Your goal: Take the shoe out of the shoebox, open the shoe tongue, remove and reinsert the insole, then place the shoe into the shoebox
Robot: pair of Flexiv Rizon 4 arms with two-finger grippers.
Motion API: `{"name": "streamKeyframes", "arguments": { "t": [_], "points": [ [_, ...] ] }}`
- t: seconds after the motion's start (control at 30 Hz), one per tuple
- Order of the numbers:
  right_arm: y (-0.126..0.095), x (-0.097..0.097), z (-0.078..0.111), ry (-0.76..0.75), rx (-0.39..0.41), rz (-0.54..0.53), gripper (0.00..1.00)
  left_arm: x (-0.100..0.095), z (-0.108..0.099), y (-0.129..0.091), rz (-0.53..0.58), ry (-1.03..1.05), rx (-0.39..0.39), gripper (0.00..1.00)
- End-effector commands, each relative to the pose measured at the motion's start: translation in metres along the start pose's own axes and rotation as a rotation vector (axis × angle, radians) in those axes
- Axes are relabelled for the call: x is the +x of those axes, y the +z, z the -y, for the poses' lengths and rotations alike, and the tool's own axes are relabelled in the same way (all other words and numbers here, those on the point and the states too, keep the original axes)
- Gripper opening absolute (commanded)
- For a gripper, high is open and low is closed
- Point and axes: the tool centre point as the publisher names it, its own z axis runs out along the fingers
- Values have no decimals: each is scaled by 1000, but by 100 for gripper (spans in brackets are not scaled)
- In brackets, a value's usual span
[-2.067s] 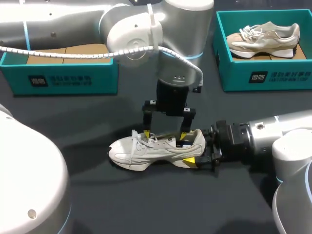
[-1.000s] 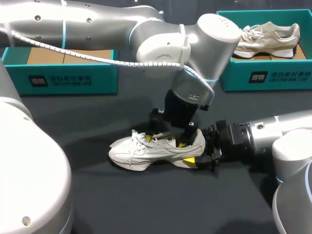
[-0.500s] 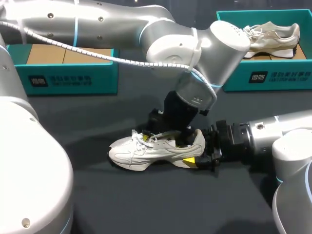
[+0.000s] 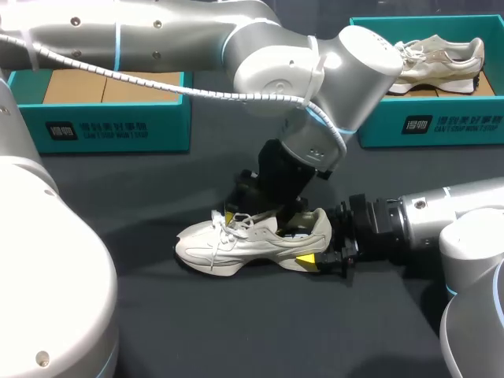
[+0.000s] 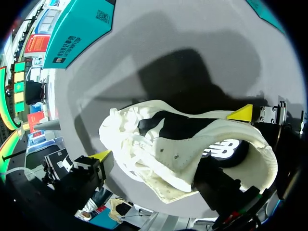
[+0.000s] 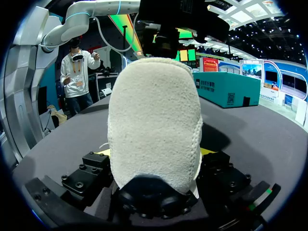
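White shoe point(image 4: 236, 244) stands on its sole at lower centre, well apart from the upper-left shoebox point(image 4: 102, 130).
It looks light, with a soft upper and a firmer heel, so the heel is probably the best hold. The right gripper point(image 4: 315, 244) is clamped there. The left gripper point(image 4: 264, 218), fingers spread, sits over the opening and has tilted over since earlier, while the shoe is unmoved.

Table point(image 4: 236, 331): dark grey, bearing one shoe and two boxes.
White shoe point(image 4: 236, 244): resting on its sole near the middle, toe pointing left.
Left shoebox point(image 4: 102, 126): teal, sitting far left.
Right shoebox point(image 4: 441, 122): teal, sitting far right.
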Motion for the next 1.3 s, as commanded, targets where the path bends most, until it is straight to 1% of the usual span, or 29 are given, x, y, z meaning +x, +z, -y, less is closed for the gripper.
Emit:
{"name": "streamKeyframes", "arguments": {
  "t": [0.03, 0.17, 0.23, 0.3, 0.4, 0.5, 0.53, 0.6, 0.67, 0.77, 0.87, 0.9, 0.93, 0.97, 1.07, 1.13, 1.3],
  "points": [
    [3, 0, 1, 0, 4, 1, 0, -15, -4, -6, -41, 2, 6, 83],
    [3, 0, 1, 0, 4, 1, 0, -15, -6, -9, -61, 18, -3, 76],
    [3, 0, 1, 0, 4, 1, 0, -14, -6, -10, -69, 23, -10, 71],
    [3, 0, 1, 0, 4, 1, 0, -13, -7, -10, -87, 40, -30, 67],
    [3, 0, 1, 0, 4, 1, 0, -12, -9, -13, -125, 90, -68, 65],
    [3, 0, 1, 0, 4, 1, 0, -11, -12, -17, -154, 137, -76, 60],
    [3, 0, 1, 0, 4, 1, 0, -11, -13, -18, -162, 151, -76, 50],
    [3, 0, 1, 0, 4, 1, 0, -11, -15, -21, -176, 167, -71, 43],
    [3, 0, 1, 0, 4, 1, 0, -11, -15, -23, -179, 172, -63, 29],
    [3, 0, 1, 0, 4, 1, 0, -11, -14, -25, -181, 180, -58, 20],
    [3, 0, 1, 0, 4, 1, 0, -10, -13, -26, -182, 187, -54, 20],
    [3, 0, 1, 0, 4, 1, 0, -9, -12, -26, -182, 187, -54, 16],
    [3, 0, 1, 0, 4, 1, 0, -9, -12, -27, -183, 191, -53, 4],
    [3, 0, 1, 0, 4, 1, 0, -8, -11, -27, -186, 193, -51, 0],
    [3, 0, 1, 0, 4, 1, 0, -11, -13, -28, -207, 197, -40, 0],
    [3, 0, 1, 0, 4, 1, 0, -16, -15, -28, -237, 186, -19, 0],
    [3, 0, 1, 0, 4, 1, 0, -39, -24, -26, -350, 86, 29, 0]
  ]
}}
